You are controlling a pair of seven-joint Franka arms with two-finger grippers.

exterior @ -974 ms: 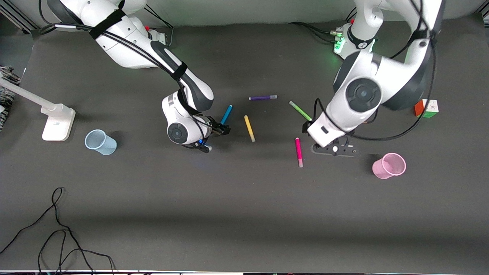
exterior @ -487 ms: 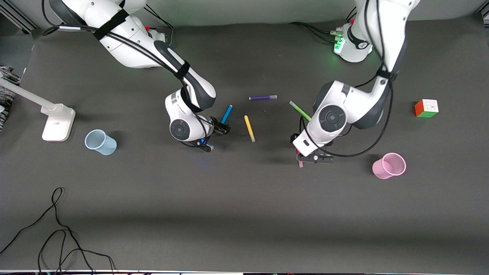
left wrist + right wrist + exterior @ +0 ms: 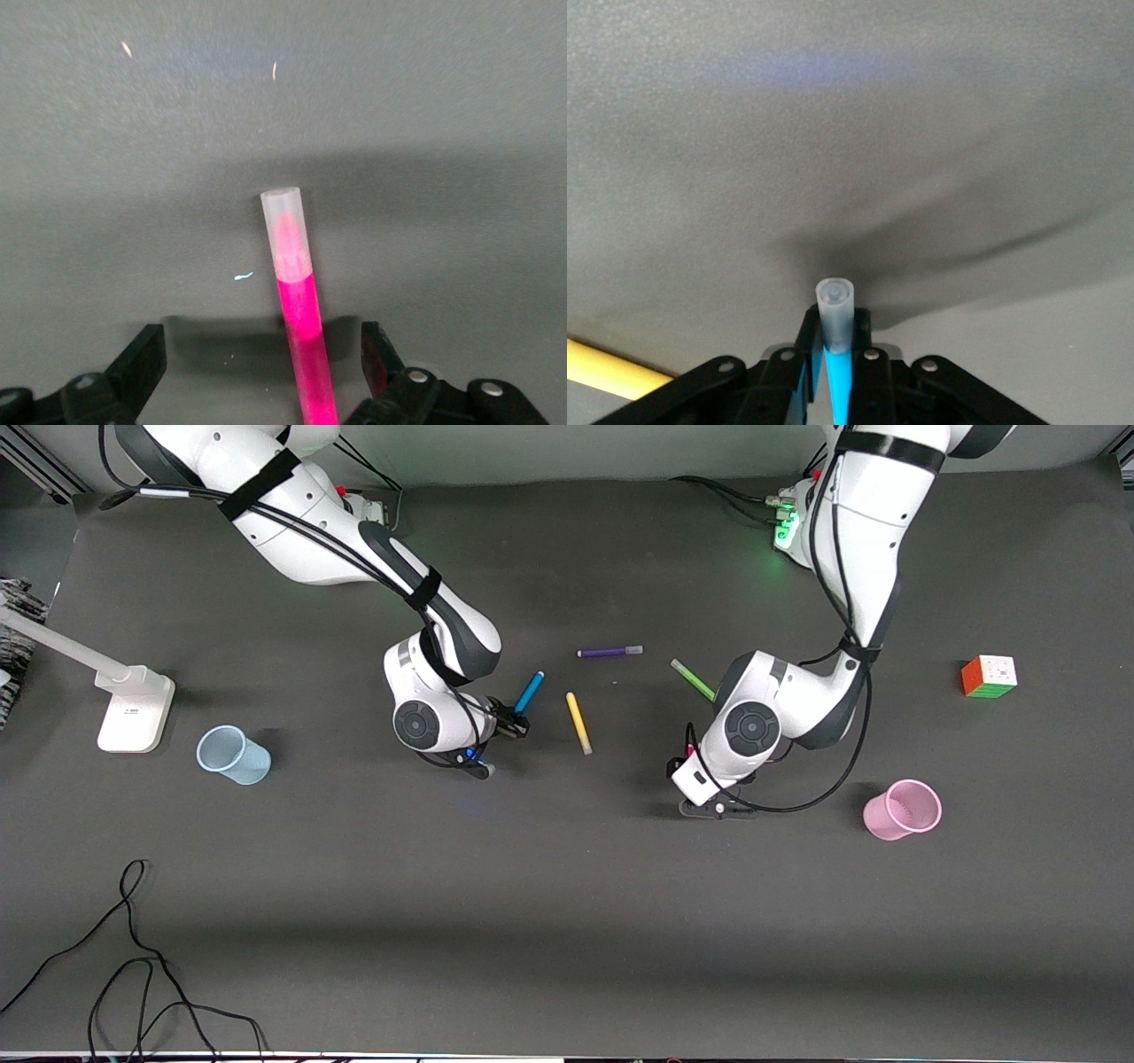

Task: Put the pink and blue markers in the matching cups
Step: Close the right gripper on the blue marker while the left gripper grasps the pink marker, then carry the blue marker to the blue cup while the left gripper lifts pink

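My left gripper (image 3: 263, 359) is open and low over the table, its fingers on either side of the pink marker (image 3: 301, 310), which lies flat and closer to one finger. In the front view this gripper (image 3: 713, 809) hides the marker. My right gripper (image 3: 835, 332) is shut on the blue marker (image 3: 837, 372), whose pale grey end (image 3: 834, 305) sticks out past the fingertips. In the front view it (image 3: 514, 724) holds the blue marker (image 3: 532, 689) at a slant. The pale blue cup (image 3: 232, 755) stands toward the right arm's end. The pink cup (image 3: 902, 809) stands toward the left arm's end.
A yellow marker (image 3: 578, 723) lies beside the right gripper and also shows in the right wrist view (image 3: 611, 372). A purple marker (image 3: 609, 652) and a green marker (image 3: 693, 680) lie farther from the front camera. A colour cube (image 3: 989, 676), a white stand (image 3: 133, 708) and a loose cable (image 3: 133, 957) sit at the edges.
My left arm came down around the pink marker. My right gripper stayed in place and the blue marker shifted slightly in it.
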